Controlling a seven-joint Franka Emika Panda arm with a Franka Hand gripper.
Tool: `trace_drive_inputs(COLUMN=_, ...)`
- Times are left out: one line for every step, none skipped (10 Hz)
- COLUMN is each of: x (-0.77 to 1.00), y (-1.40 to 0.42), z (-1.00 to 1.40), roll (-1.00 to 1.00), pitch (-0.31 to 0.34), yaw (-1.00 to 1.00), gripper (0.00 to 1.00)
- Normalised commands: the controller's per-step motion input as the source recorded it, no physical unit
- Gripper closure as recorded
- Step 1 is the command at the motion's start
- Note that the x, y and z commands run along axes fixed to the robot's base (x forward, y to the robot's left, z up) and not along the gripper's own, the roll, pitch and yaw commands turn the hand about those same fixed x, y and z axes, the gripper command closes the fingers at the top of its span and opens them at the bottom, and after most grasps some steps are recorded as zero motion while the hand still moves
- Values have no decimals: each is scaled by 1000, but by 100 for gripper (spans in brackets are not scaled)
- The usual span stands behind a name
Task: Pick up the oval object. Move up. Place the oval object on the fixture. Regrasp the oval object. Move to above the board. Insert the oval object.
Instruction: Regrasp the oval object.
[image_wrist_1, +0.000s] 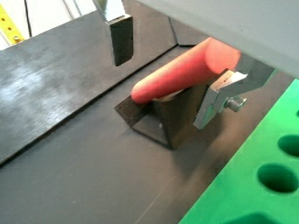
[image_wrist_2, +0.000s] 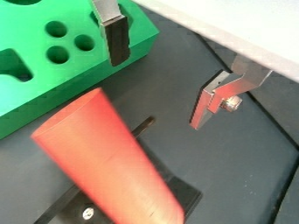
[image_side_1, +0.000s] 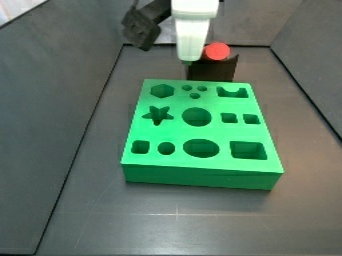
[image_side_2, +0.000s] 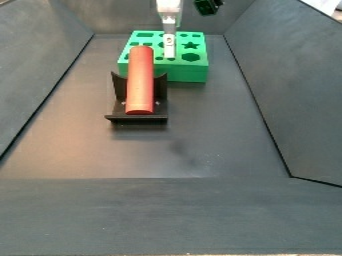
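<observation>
Peg (image_side_2: 139, 78) lengthwise along fixture (image_side_2: 138, 113), gripper (image_wrist_2: 163, 74) above.

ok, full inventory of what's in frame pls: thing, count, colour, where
oval object: 1, red, lying along the scooped top of the fixture, not held
fixture: 1, dark grey-black, on the floor beside the board
board: 1, bright green, flat on the floor, shaped cut-outs all empty as far as a side view shows
floor and walls: dark grey enclosure around everything
gripper: 1, silver fingers with dark pads, jaws open, clear of the oval object in both wrist views, hanging above the fixture in a side view
</observation>
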Motion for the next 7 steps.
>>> trace_drive_inputs(x=1000, y=-21, z=-7, roll=21, pitch=177, yaw=59, gripper=0)
trace_drive_inputs(x=1000, y=-25, z=-6, roll=19, pitch=169, yaw=56, gripper=0)
trace_drive_inputs(x=984, y=-25, z=-8, roll=23, pitch=168, yaw=54, gripper=0)
trace_drive_inputs(x=870, y=-25, z=-6, roll=27, pitch=163, yaw=49, gripper=0)
trace_drive_inputs(x=787, y=-22, z=-7, roll=34, pitch=166, yaw=45, gripper=0)
trace_drive_inputs(x=690, y=-25, z=-9, roll=42, pitch=170, yaw=40, gripper=0)
trace_drive_inputs(x=645, y=-25, z=-13, roll=41, pitch=167, yaw=39, gripper=0)
